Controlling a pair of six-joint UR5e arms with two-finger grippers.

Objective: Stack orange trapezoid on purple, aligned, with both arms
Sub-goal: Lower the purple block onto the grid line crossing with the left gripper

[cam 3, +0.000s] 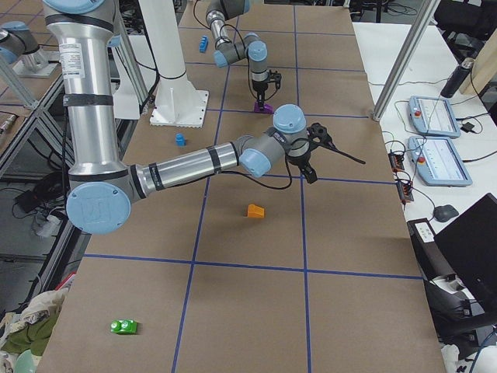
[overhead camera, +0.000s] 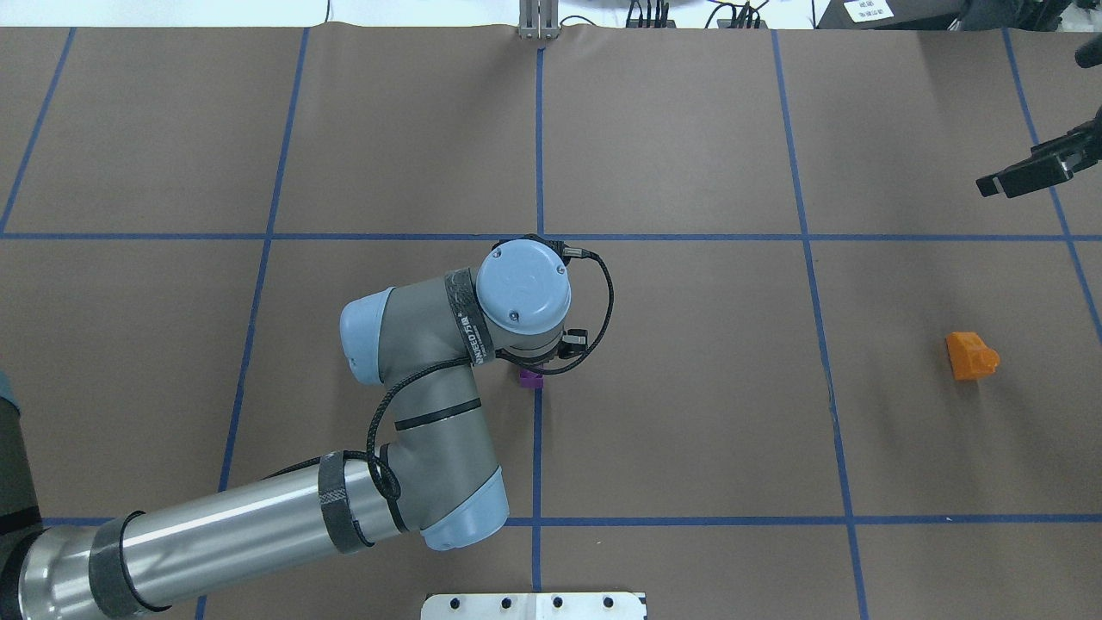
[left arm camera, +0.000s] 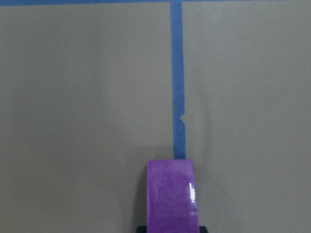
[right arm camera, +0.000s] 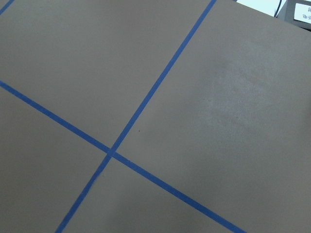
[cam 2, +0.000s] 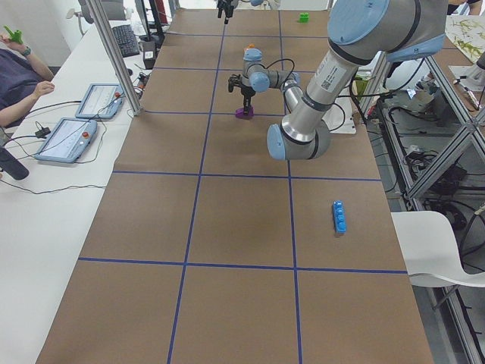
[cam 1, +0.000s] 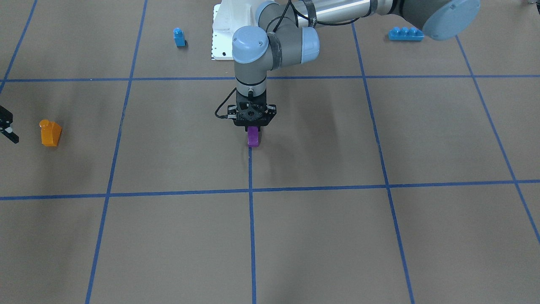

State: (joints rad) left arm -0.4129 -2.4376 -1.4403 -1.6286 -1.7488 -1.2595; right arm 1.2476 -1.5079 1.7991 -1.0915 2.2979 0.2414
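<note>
The purple block (cam 1: 253, 137) stands on the table's middle, on a blue tape line; it also shows in the left wrist view (left arm camera: 171, 194) and the overhead view (overhead camera: 531, 380). My left gripper (cam 1: 252, 131) points straight down and is shut on the purple block. The orange trapezoid (cam 1: 50, 133) sits alone on the paper on my right side, also in the overhead view (overhead camera: 971, 356). My right gripper (overhead camera: 999, 182) hovers open and empty above the table, beyond the orange trapezoid and apart from it. The right wrist view shows mostly paper and tape.
A small blue single-stud block (cam 1: 179, 37) and the white pedestal base (cam 1: 221, 38) are near the robot. A blue four-stud brick (cam 1: 406, 33) lies on my left side. A green block (cam 3: 124, 326) lies at the table's right end.
</note>
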